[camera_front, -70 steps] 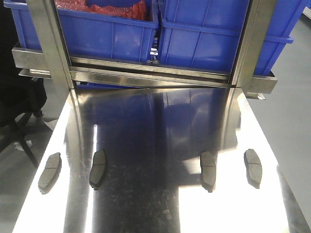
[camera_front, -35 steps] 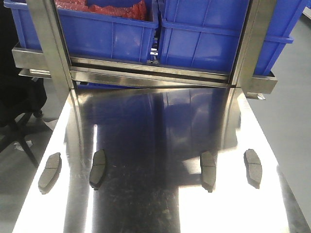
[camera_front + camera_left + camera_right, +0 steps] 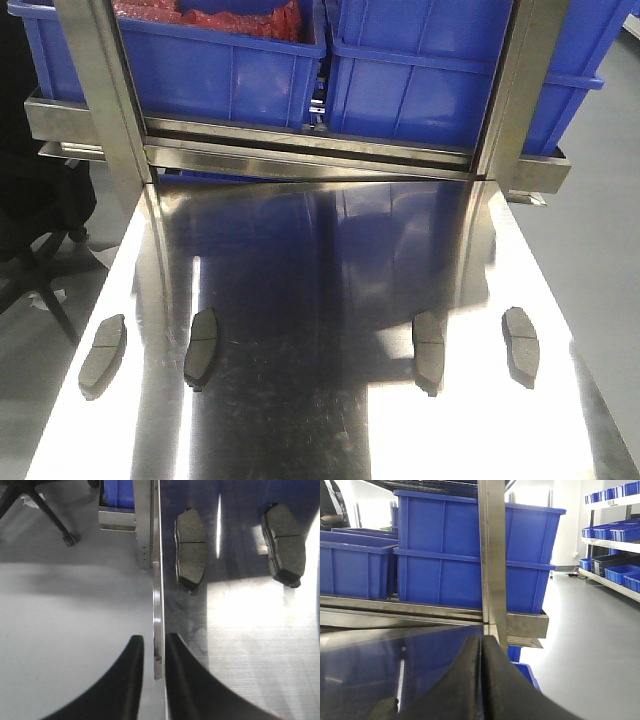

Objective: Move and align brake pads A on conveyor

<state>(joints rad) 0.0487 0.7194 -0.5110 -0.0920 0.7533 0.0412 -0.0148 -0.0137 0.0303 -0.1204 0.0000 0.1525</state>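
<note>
Brake pads A (image 3: 201,347) numbered four and lay flat on the stainless steel tabletop (image 3: 320,260), friction face up. They formed a rough row across its near half. Seen from the front, two sat toward the left: the outer left pad (image 3: 103,355) close to the tabletop's edge and the inner left pad just beside it. The inner right pad (image 3: 429,350) and the outer right pad (image 3: 521,345) sat toward the right. A wide bare stretch of steel separated the two pairs. No pad touched another, and each lay lengthwise, roughly parallel to its neighbours.

The left claw (image 3: 155,640) hung over the tabletop's side edge. Its fingers were parted by a narrow gap only and held nothing. One finger was over the grey floor (image 3: 75,610) and the other over the steel. In the left wrist view two pads lay ahead of it, well apart from the fingertips, the nearer pad (image 3: 191,547) just inside the edge.

The right claw (image 3: 481,642) had its fingers pressed together and empty. It faced a steel upright (image 3: 492,555).

Blue bins (image 3: 440,80) stood on a steel shelf (image 3: 300,150) behind the tabletop.
</note>
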